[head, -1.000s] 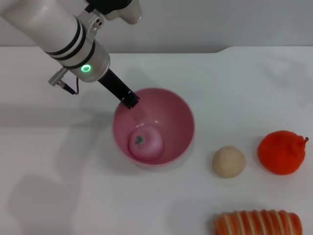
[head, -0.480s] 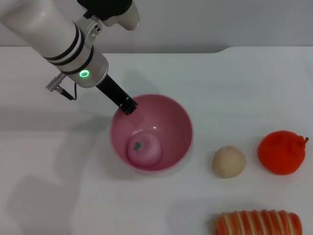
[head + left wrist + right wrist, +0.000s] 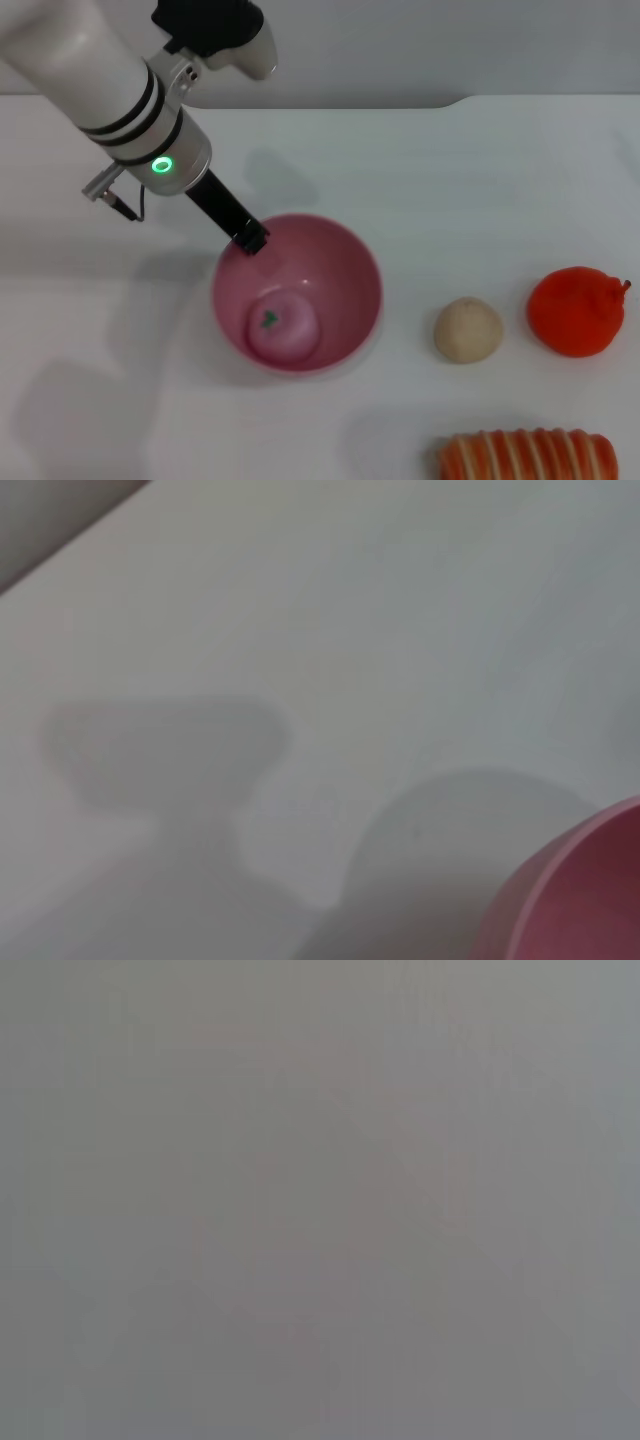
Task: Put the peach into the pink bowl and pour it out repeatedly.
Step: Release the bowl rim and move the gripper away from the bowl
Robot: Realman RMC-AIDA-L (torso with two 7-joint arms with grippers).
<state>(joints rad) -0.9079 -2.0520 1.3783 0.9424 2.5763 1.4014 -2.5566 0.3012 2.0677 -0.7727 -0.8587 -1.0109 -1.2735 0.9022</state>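
Here the left gripper (image 3: pixel 250 238) pinches the far-left rim of the glossy, deep round pink plastic bowl (image 3: pixel 350 300), its dark fingers closed on the edge. The small pale pink peach (image 3: pixel 283 326) with a green leaf mark lies inside the bowl, on the white table (image 3: pixel 480 180). The right gripper is out of sight.

The left arm reaches in from the upper left, its left pincer (image 3: pixel 250 238) angled down, fingers pinched together.
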